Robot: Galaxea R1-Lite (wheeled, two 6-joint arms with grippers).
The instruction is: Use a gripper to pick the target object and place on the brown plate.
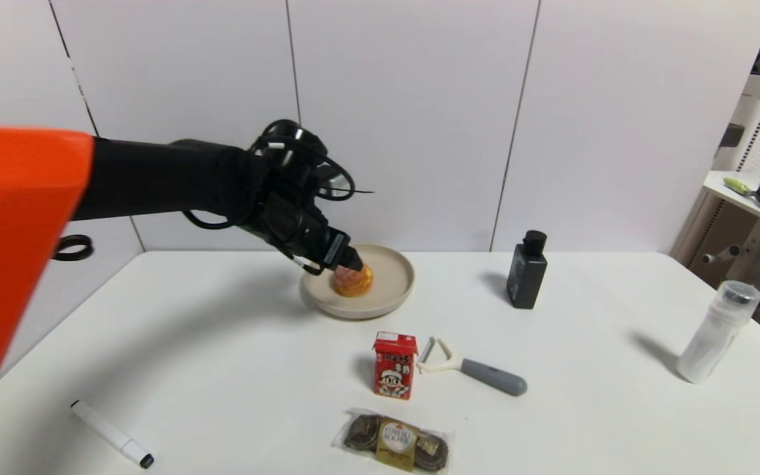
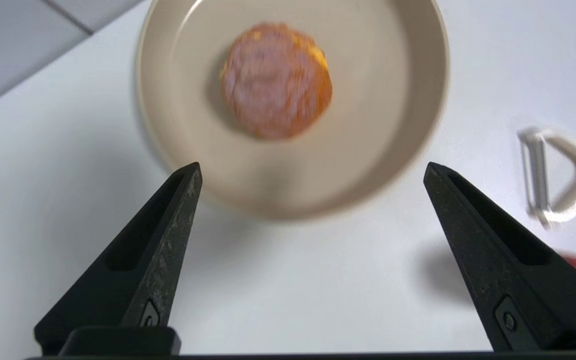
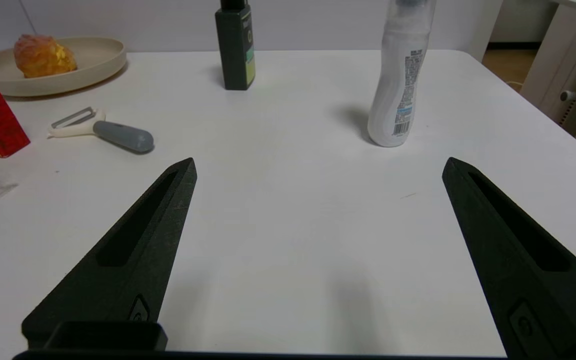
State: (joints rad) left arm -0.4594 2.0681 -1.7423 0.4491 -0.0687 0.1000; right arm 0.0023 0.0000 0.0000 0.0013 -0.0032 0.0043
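The golden-orange bun [image 1: 353,280] lies in the beige-tan plate [image 1: 390,300] at the back middle of the white table. My left gripper [image 1: 347,260] hangs over the plate's left side, well above the bun and short of it, open and empty. In the left wrist view the bun [image 2: 275,81] sits inside the plate [image 2: 393,130], beyond the spread fingertips [image 2: 188,182], and nothing is between them. The right wrist view shows the bun [image 3: 43,55] on the plate [image 3: 100,60] far off. My right gripper [image 3: 318,167] is open and empty, raised over bare table at the right.
A red drink carton [image 1: 394,365], a white peeler with a grey handle [image 1: 472,369] and wrapped chocolates [image 1: 393,442] lie in front of the plate. A black bottle [image 1: 526,269] stands to its right, a white bottle [image 1: 716,333] at the far right, a marker [image 1: 111,433] front left.
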